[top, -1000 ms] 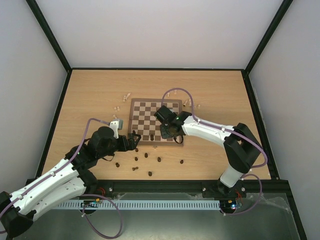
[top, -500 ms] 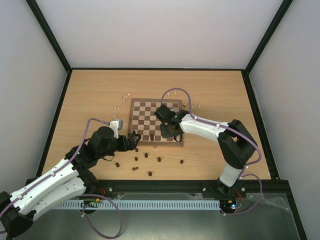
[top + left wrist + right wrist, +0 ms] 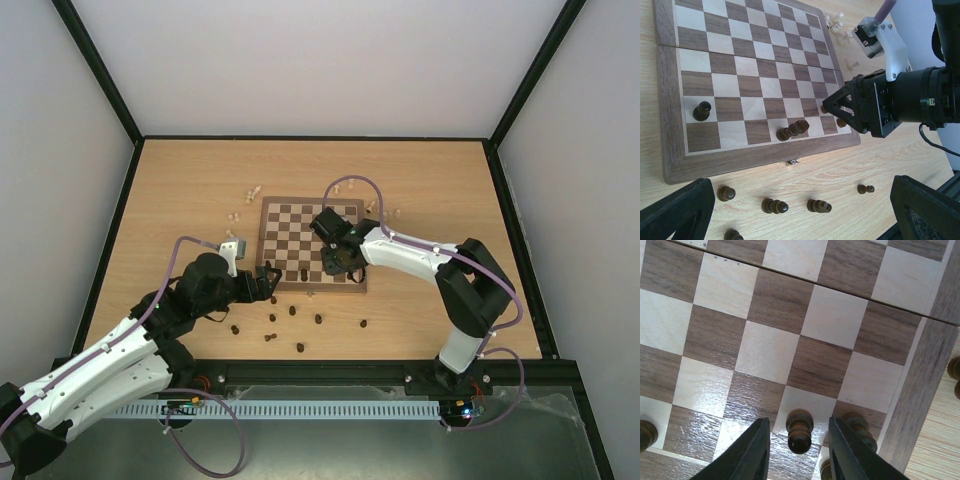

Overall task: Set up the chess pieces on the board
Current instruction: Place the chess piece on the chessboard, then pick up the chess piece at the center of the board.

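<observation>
Dark chess pieces lie loose on the bench before the board, the left hand gapes empty at its near edge, and the right hand (fingers parted, touching nothing) straddles a dark pawn near its right corner, seemingly placed, so next lift straight clear.

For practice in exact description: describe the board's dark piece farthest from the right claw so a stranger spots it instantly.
On the chessboard, go to the near corner away from the right claw. A dark piece stands on a cream square; like its taller neighbour, it is upright and alone.
</observation>
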Tool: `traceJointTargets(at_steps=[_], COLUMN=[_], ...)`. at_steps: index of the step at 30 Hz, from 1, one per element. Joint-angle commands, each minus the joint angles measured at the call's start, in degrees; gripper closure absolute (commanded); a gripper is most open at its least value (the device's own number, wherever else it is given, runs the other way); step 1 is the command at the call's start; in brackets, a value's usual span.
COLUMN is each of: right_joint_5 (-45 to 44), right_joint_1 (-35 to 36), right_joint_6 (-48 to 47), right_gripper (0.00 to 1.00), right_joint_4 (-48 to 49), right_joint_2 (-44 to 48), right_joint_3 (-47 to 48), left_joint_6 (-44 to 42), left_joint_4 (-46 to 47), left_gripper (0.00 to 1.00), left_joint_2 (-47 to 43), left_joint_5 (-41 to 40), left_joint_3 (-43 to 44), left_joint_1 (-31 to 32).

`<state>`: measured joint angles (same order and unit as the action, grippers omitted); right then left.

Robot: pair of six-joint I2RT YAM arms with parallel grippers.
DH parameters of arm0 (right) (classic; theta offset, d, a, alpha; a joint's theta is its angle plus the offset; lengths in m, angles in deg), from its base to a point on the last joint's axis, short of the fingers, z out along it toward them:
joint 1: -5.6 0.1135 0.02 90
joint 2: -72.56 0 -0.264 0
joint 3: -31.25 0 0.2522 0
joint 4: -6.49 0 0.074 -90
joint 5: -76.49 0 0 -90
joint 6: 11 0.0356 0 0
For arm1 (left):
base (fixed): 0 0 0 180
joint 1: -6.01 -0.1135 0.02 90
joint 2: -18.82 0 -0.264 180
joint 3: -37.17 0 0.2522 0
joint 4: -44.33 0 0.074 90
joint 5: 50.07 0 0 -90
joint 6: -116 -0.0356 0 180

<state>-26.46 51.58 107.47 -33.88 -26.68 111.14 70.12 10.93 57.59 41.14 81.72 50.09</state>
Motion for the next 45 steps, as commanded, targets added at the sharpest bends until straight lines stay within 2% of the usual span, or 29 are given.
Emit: traceJointTargets(at_steps=[1,8,14,18,23,28,35,37,41,45], right_joint_5=[0.8,4.2,5.8,6.5,2.9,2.5,2.2,2.4,2.8,2.9], right_joint_1=[-0.3,-0.2,0.5,3.2,8.4,11.4,11.9,12.0,12.0,12.6], right_joint_6=[-0.3,0.1,5.4,11.4,17.1,20.8,21.0,20.8,20.7,21.0], right_gripper=[0.65,0.53,0.45,0.44,0.43,0.44,0.58,0.68,0.76,0.81], right_joint_4=[-1.4,-0.4,-1.7,-3.5,-4.9,-2.2,-0.2,0.1,0.4,-0.1], right_joint_2=[1.7,11.3,24.0,29.9,30.9,29.9,27.8,27.6,27.4,27.3], right_joint_3=[1.3,-1.7,-12.8,-20.1,-25.2,-29.8,-31.3,-31.2,-31.7,-31.9], left_joint_6=[-0.2,-0.5,-1.7,-2.4,-2.5,-2.4,-2.2,-2.0,-1.6,-1.4], left_joint_4=[0.5,0.4,-1.0,-0.5,2.1,3.2,3.3,3.6,3.8,3.8], left_gripper=[0.01,0.01,0.01,0.01,0.01,0.01,0.01,0.01,0.01,0.01], left_joint_2=[0.2,0.4,0.8,2.2,3.8,4.6,4.0,3.9,3.6,3.4], left_joint_5=[-0.5,-0.4,-1.8,-1.2,0.5,1.5,1.6,1.7,1.9,1.9], left_joint_3=[0.0,0.9,3.1,4.0,3.1,2.3,1.6,1.3,0.6,0.2], left_joint_1=[0.2,0.2,0.1,0.0,0.0,0.0,0.0,0.0,0.0,0.0])
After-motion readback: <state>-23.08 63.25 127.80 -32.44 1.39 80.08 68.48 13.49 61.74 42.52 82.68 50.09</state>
